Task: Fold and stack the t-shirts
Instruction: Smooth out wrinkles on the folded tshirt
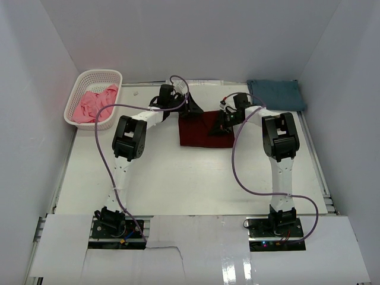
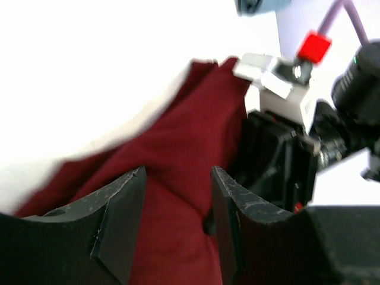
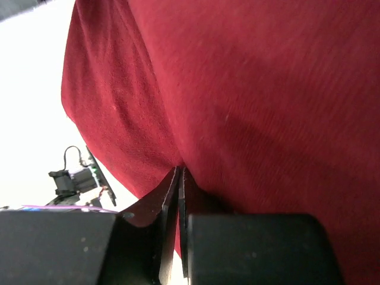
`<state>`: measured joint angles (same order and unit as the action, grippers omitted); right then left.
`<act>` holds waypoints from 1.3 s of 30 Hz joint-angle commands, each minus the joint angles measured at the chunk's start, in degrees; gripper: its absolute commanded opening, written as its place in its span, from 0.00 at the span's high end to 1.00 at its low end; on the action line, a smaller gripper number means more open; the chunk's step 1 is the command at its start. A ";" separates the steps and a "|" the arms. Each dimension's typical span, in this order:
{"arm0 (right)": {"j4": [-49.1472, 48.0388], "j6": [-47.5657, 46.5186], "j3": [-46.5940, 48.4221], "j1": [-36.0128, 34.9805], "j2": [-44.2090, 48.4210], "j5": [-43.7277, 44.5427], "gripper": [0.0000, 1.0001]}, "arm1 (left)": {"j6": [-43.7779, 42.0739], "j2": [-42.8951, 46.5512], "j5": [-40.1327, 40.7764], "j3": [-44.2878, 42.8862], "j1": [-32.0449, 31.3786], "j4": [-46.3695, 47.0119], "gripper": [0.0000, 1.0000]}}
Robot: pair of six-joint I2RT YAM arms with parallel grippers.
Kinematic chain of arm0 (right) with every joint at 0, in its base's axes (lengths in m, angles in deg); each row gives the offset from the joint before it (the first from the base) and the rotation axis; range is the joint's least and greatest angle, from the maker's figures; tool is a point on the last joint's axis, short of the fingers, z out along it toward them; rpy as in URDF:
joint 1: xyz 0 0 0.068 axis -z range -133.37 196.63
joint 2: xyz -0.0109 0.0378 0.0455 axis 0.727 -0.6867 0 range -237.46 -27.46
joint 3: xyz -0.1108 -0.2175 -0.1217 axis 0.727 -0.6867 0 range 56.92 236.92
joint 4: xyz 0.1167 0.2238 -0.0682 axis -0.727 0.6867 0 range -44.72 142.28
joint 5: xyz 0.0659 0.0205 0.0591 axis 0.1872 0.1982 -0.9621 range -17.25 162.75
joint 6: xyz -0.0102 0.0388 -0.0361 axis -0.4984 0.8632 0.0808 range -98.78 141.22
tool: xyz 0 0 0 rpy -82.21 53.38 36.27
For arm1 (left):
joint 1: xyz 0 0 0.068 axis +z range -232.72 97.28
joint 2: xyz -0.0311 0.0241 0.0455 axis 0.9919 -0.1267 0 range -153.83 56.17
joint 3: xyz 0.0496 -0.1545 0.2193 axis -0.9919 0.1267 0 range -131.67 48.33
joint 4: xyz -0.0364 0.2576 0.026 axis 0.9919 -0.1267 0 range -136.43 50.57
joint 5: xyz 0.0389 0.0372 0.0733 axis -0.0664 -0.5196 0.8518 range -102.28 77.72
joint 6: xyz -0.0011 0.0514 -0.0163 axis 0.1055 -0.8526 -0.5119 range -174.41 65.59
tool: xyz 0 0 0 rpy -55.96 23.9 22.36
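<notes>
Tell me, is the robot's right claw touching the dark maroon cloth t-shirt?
Touching. The right wrist view shows the right gripper closed, its tips pinching a fold of the dark maroon cloth t-shirt with no gap.

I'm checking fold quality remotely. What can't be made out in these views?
- Top view: the far corners of the maroon t-shirt are hidden under both wrists.
- Top view: the pink t-shirt is crumpled in the basket, so its extent is unclear.
- Left wrist view: the slate-blue t-shirt is only a blurred corner, cut off by the top edge.
- Left wrist view: blur hides whether the left gripper touches the cloth.
</notes>
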<state>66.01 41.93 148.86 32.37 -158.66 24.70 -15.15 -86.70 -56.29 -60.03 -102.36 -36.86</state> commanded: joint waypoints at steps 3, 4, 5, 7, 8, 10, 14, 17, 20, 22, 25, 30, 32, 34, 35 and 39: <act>6.25 -3.31 -2.29 -0.06 2.35 5.60 0.92 | -3.85 2.07 6.82 -4.66 1.97 4.99 0.42; 6.43 -3.39 -2.55 -0.24 2.00 5.43 0.92 | -3.85 2.15 7.44 -5.02 2.15 5.25 0.42; 6.25 -3.66 -2.90 -0.50 1.91 5.51 0.92 | -4.11 2.07 8.32 -5.46 2.24 5.34 0.41; 6.25 -3.92 -3.26 -0.77 1.30 5.43 0.92 | -4.98 1.19 9.81 -9.39 2.50 4.47 0.40; 5.90 -4.10 -3.26 -1.03 1.21 5.08 0.92 | -4.99 -0.38 9.82 -11.33 2.59 3.59 0.40; 5.46 -4.10 -2.65 -1.12 1.47 4.55 0.92 | -4.55 -1.97 8.34 -17.90 2.94 -0.01 0.40; 4.93 -3.13 0.43 -1.21 3.05 3.58 0.92 | -3.15 3.87 5.87 -15.33 2.94 -2.22 0.41; 4.06 -2.08 1.75 -1.21 4.19 1.92 0.91 | -0.25 13.79 2.97 -3.65 2.76 -2.13 0.40; 0.55 -0.67 0.79 -1.12 6.91 0.07 0.76 | 0.81 24.08 1.56 10.32 0.84 -0.99 0.40; 0.01 -0.49 1.66 -0.94 7.71 0.94 0.66 | 0.90 28.85 2.08 17.44 0.04 -0.37 0.40; 0.88 -0.76 2.36 -0.68 9.81 2.86 0.57 | -0.24 36.07 3.84 28.53 -0.93 -1.60 0.39; 6.77 -5.22 3.50 -0.68 13.86 10.75 0.51 | -8.66 42.31 10.94 36.53 -3.21 -12.40 0.32; 11.49 -7.08 4.82 -0.77 14.47 15.07 0.48 | -10.17 42.41 13.58 37.51 -4.35 -14.94 0.32; 13.80 -8.93 6.49 -1.03 15.18 20.68 0.44 | -12.01 40.32 17.88 37.87 -5.93 -16.45 0.32; 16.77 -9.37 7.19 -1.12 15.09 23.24 0.39 | -12.11 39.34 18.43 38.04 -6.37 -16.37 0.32; 21.79 -11.39 10.71 -2.08 14.39 34.85 0.28 | -11.58 33.37 18.35 38.22 -6.47 -13.30 0.32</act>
<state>80.54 33.86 156.55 30.99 -145.57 48.33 -24.85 -50.40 -40.77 -22.30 -108.46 -49.91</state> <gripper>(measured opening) 0.711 0.678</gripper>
